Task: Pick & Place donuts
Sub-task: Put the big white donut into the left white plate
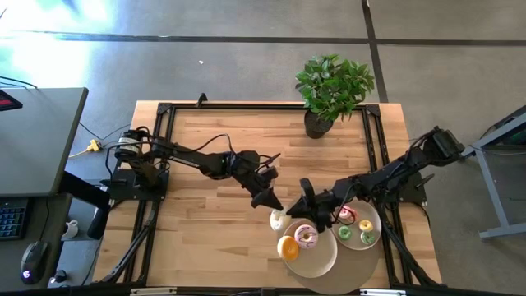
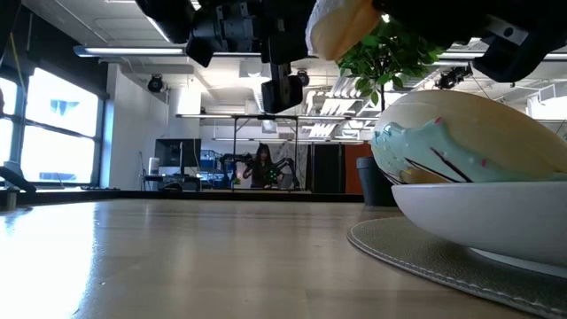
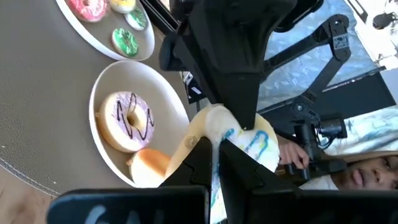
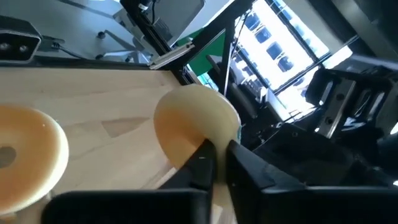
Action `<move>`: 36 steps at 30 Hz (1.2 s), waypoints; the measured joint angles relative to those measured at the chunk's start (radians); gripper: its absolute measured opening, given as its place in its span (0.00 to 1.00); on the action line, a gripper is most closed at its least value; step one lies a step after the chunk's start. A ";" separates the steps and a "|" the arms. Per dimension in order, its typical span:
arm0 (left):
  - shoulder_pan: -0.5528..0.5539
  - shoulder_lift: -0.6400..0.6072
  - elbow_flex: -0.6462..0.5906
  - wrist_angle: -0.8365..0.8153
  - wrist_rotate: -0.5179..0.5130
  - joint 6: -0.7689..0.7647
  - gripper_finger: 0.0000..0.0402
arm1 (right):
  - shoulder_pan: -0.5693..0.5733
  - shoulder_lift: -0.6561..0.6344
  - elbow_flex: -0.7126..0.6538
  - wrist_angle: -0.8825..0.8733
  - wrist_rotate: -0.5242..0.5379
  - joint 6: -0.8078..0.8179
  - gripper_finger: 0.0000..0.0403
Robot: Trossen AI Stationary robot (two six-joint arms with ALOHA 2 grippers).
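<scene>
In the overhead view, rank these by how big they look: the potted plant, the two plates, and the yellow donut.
1. potted plant, though it stands taller, nearer the camera
2. left plate and right plate, which look alike
3. yellow donut

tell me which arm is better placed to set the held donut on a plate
Right, probably. The left gripper and right gripper both seem shut on the white donut, but the right arm already reaches across the plates.

Pale grained wood table (image 1: 205, 214); glossy smooth plates (image 3: 99, 93); matt grey mat (image 2: 399, 248).
</scene>
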 joint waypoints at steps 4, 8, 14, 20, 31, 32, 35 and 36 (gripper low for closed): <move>0.000 0.001 -0.001 -0.005 -0.048 0.002 0.02 | -0.011 0.000 0.000 -0.034 -0.009 0.087 0.05; 0.000 0.001 -0.001 -0.031 -0.091 0.044 0.02 | -0.012 0.000 0.001 -0.087 -0.002 0.154 0.07; 0.000 0.002 -0.001 -0.092 -0.160 0.069 0.09 | -0.010 0.000 0.002 -0.177 0.021 0.192 0.02; 0.002 0.001 0.001 -0.102 -0.187 0.070 0.27 | -0.007 0.001 0.000 -0.203 0.040 0.201 0.05; 0.001 0.001 0.001 -0.116 -0.199 0.078 0.37 | 0.188 -0.002 0.000 -0.225 0.044 0.269 0.01; 0.000 0.001 0.001 -0.117 -0.199 0.078 0.37 | 0.213 -0.002 0.000 -0.225 0.044 0.277 0.01; 0.000 0.001 0.001 -0.117 -0.211 0.080 0.37 | 0.280 -0.002 0.000 -0.246 0.047 0.322 0.01; 0.000 0.001 0.001 -0.117 -0.221 0.087 0.37 | 0.297 -0.002 0.000 -0.253 0.052 0.344 0.02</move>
